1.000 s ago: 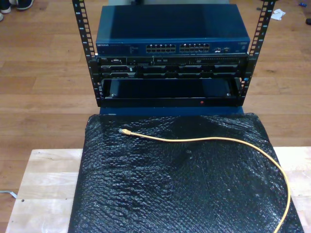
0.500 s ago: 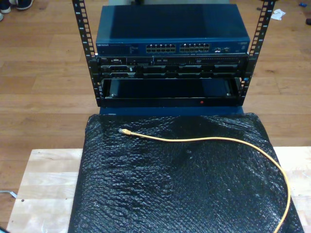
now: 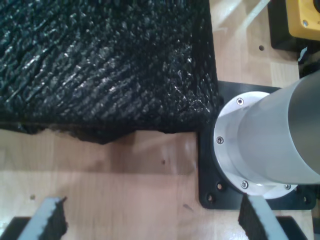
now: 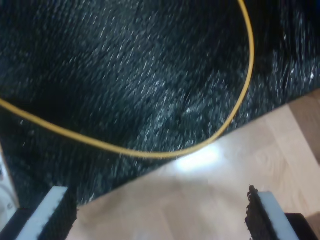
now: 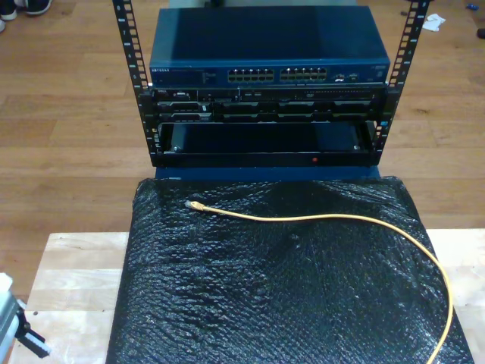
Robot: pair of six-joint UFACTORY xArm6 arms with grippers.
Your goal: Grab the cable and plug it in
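Exterior view first, nearest edge: you see a pale wooden table (image 5: pixel 72 288) covered across its middle by a wrinkled black bubble-wrap mat (image 5: pixel 280 296). Bare wood strips remain on the exterior view's left and right of the mat. At the exterior view's bottom left corner, a small grey part of an arm (image 5: pixel 14 326) pokes in over the wood; you cannot tell which arm it is.

The yellow network cable (image 5: pixel 326 218) lies loose on the mat. It enters near the exterior view's lower right, curves up along the mat's right side, then runs across toward the exterior view's left. Its clear plug (image 5: pixel 193 205) rests on the mat near the far edge, touching nothing else.

My first gripper (image 3: pixel 150 222) has its pads spread wide over bare wood, holding nothing. Just beyond it is the mat's ragged edge, and beside it a silver arm base (image 3: pixel 265 145) stands on a black mounting plate (image 3: pixel 210 165). A yellow box (image 3: pixel 302 17) sits farther off.

My second gripper (image 4: pixel 160 212) is also spread wide and empty, over wood at the mat's edge, with a loop of the cable just ahead.

Beyond the table, a black rack (image 5: pixel 132 68) stands on a wooden floor (image 5: pixel 68 114). It holds a blue network switch (image 5: pixel 269 45) with two blocks of ports (image 5: pixel 279 75), darker panels beneath, and an open bay (image 5: pixel 265 140) lowest.
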